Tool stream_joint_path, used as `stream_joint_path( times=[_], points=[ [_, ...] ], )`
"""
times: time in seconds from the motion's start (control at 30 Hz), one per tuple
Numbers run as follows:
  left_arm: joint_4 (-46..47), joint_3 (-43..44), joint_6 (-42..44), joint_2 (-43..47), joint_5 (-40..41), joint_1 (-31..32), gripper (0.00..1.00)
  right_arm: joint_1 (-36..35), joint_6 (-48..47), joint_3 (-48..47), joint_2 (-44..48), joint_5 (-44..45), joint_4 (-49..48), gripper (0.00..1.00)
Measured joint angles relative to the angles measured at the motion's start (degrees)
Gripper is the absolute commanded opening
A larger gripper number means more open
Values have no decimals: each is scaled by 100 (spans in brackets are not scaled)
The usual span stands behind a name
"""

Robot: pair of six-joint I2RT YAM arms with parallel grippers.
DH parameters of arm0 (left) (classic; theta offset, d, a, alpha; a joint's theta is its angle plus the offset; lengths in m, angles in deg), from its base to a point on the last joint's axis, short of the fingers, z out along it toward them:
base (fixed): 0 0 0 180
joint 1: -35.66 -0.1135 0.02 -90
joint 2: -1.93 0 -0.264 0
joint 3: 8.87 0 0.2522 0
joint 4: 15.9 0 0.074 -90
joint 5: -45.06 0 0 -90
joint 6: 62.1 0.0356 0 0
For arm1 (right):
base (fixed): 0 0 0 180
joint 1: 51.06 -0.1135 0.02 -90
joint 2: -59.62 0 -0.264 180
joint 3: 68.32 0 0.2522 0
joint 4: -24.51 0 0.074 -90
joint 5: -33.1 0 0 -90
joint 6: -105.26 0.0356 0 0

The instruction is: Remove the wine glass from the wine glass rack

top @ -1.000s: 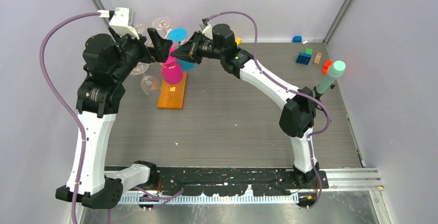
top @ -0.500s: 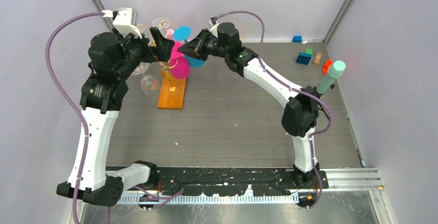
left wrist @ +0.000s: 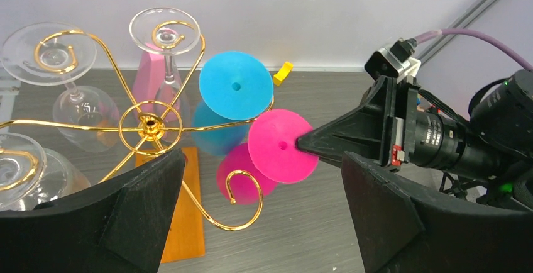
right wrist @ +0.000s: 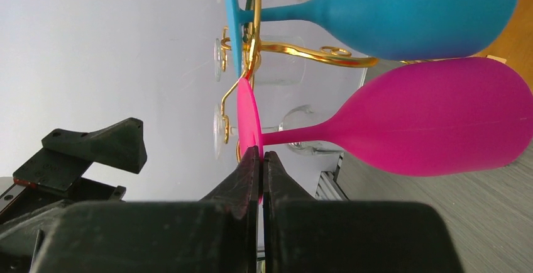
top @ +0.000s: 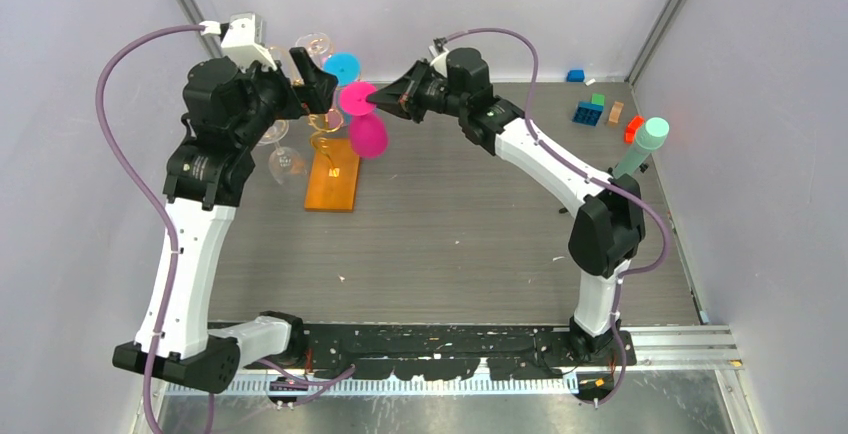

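Note:
The wine glass rack has curly gold wire arms (left wrist: 151, 122) on an orange base (top: 334, 176). My right gripper (top: 378, 99) is shut on the flat foot (right wrist: 248, 122) of a pink wine glass (top: 368, 136), which hangs bowl-down just right of the rack. Its foot (left wrist: 281, 146) sits beside an empty gold loop (left wrist: 242, 197), apart from it. A blue wine glass (left wrist: 236, 84) still hangs from the rack. My left gripper (left wrist: 261, 156) hovers above the rack's right side, open and holding nothing.
Clear wine glasses (left wrist: 47, 50) hang on the rack's left and back arms. A small yellow block (left wrist: 283, 72) lies behind the rack. Coloured blocks (top: 588, 112) sit at the back right. A mint-green cylinder (top: 640, 149) stands near the right wall.
My right gripper has drawn the pink glass to the right, out of the rack's loop. The left arm has shifted slightly right and stayed open.

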Motion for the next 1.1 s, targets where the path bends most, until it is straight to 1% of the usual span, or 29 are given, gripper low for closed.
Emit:
stream_joint_path(
  times=[0.17,0.3,0.43,0.53,0.77,0.87,0.97,1.1],
  points=[
    [-7,-7,-286,-70,13,0,98,68,17,450,302,-66,-28,0],
    [96,-157,-588,-66,-216,0,99,105,-15,850,656,-101,2,0],
    [413,-505,-1051,-66,-651,0,88,146,-254,1123,1082,-66,35,0],
    [686,-704,-1510,-133,-1032,0,82,164,-621,1167,1469,61,116,0],
    [1432,-835,-2793,-634,-1963,0,71,166,-1261,1191,2164,435,149,0],
    [1867,-931,-3416,-809,-2341,0,63,184,-1414,1191,2238,581,208,0],
    [2238,-957,-3965,-946,-2660,0,58,192,-1475,1191,2232,649,269,0],
    [2640,-960,-4544,-1051,-2951,0,46,192,-1488,1189,2229,669,299,0]
  ],
)
